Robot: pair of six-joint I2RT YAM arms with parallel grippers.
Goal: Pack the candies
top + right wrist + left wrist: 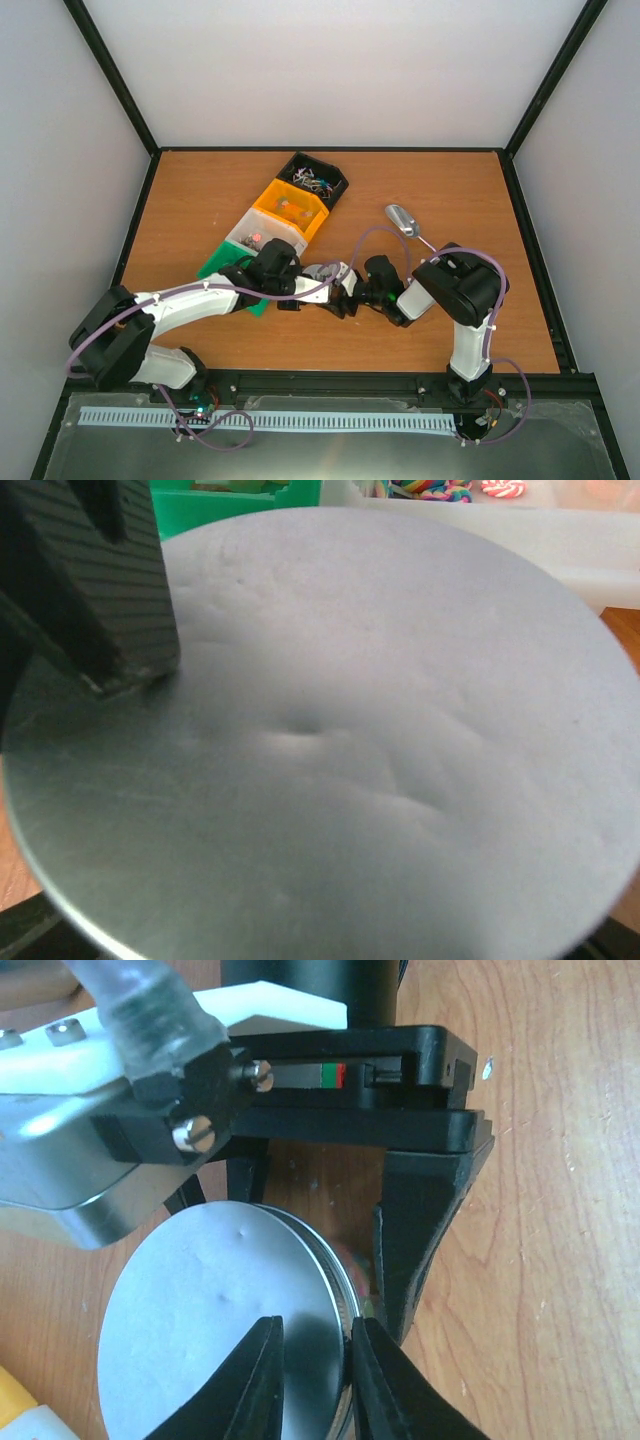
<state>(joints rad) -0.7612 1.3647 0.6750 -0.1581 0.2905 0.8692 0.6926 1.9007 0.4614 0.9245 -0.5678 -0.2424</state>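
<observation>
A small clear round jar with a flat silver lid (215, 1310) stands on the table between both arms (322, 274). My left gripper (315, 1375) pinches the lid's near rim, one finger (258, 1385) on top, the other against the edge. My right gripper (352, 290) straddles the jar body; its black fingers (420, 1240) show behind the lid in the left wrist view. The lid (330, 740) fills the right wrist view and hides that gripper's own fingertips. Candies (310, 182) lie in the bins; some show through the jar (352, 1260) and in the white bin (432, 488).
Four bins stand in a diagonal row: black (335, 180), orange (268, 203), white (238, 232) and green (212, 266). A shiny metal scoop (403, 220) lies right of the bins. A black frame edges the wooden table (480, 200).
</observation>
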